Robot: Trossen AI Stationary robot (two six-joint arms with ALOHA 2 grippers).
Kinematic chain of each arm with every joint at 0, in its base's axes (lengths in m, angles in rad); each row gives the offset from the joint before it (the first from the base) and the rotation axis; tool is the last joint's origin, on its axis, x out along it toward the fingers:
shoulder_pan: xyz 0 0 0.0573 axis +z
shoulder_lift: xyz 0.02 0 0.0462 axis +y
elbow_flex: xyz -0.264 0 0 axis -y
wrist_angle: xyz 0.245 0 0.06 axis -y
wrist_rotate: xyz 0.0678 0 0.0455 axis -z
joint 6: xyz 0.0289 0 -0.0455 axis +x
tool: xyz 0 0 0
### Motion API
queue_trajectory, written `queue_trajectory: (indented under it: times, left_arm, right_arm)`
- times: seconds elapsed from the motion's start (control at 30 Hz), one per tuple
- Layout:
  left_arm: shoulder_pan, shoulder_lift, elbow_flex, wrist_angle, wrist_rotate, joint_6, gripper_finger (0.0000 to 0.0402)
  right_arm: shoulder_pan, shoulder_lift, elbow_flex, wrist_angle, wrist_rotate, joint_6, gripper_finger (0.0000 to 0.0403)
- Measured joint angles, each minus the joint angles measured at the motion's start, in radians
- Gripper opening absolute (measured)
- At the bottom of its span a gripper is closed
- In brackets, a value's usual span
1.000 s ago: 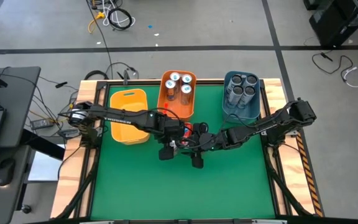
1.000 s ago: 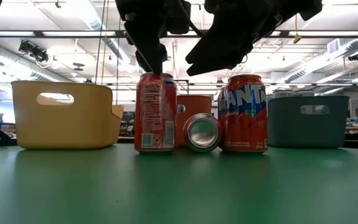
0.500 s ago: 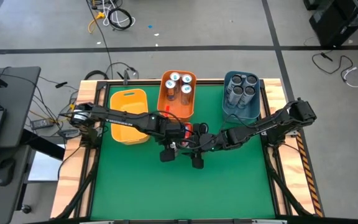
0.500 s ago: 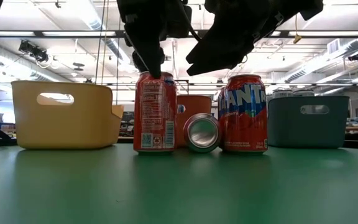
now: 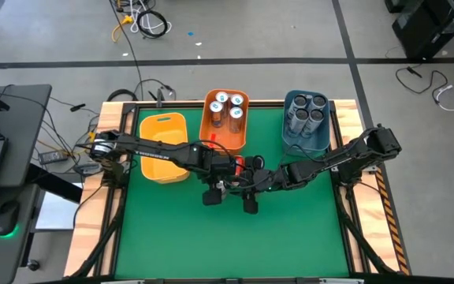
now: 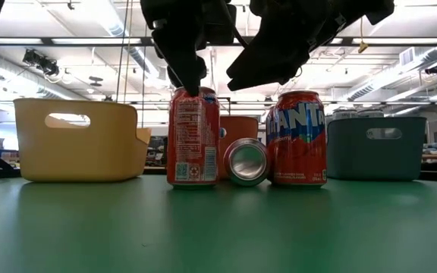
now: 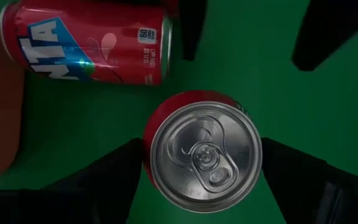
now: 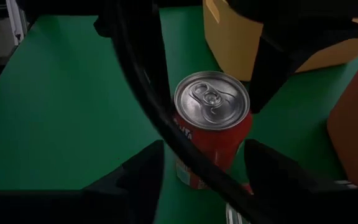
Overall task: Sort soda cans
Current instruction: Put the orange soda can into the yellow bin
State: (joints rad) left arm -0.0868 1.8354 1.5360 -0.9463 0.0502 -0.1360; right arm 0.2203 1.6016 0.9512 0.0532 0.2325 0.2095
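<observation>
Left claw [image 7: 201, 163] straddles 1 upright red metal can [image 7: 205, 155] spread wide on the green bench [image 5: 180, 237]; right claw's [image 8: 197, 171] state is unclear.

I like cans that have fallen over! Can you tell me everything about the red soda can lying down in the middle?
The red metal soda can lying on its side rests on the green table, its round silver end facing the low camera. From above, its red side shows big white-and-blue letters. It lies between two upright red cans, close to both, though whether they touch cannot be told. The orange plastic bin stands behind it. No gripper holds it.
</observation>
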Motion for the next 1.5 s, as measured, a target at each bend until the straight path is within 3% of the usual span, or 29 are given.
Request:
queue_trajectory:
  times: [0.23,0.33,0.47,0.8,1.0,1.2,1.4,1.5]
  left_arm:
    - [-0.001,-0.036,-0.004,-0.033,0.053,0.033,0.031]
    - [-0.002,-0.066,-0.004,-0.031,0.064,0.032,0.0293]
    - [-0.002,-0.072,-0.003,-0.042,0.062,0.032,0.0267]
    - [-0.002,-0.072,-0.004,-0.062,0.047,0.03,0.0243]
    - [-0.002,-0.081,-0.004,-0.068,0.04,0.031,0.0239]
    - [-0.016,-0.139,-0.003,-0.071,0.087,0.021,0.0207]
    - [-0.065,-0.192,-0.003,-0.041,0.037,0.001,0.0147]
    - [-0.082,-0.184,-0.011,-0.031,0.038,-0.002,0.0105]
  right_arm:
    - [0.0,-0.001,0.0,0.02,0.0,-0.026,0.006]
    - [0.0,-0.013,0.023,-0.018,0.0,-0.029,0.0024]
    - [0.0,-0.031,0.064,-0.113,0.002,-0.029,0.0029]
    - [0.037,-0.088,0.154,-0.352,0.022,0.002,0.0132]
    - [0.075,-0.164,0.156,-0.541,0.135,0.062,0.0152]
    - [0.129,-0.217,0.123,-0.63,0.22,0.117,0.0108]
    - [0.182,-0.243,-0.039,-0.381,0.222,0.148,0.0021]
    - [0.194,-0.234,-0.112,-0.225,0.223,0.151,0.0006]
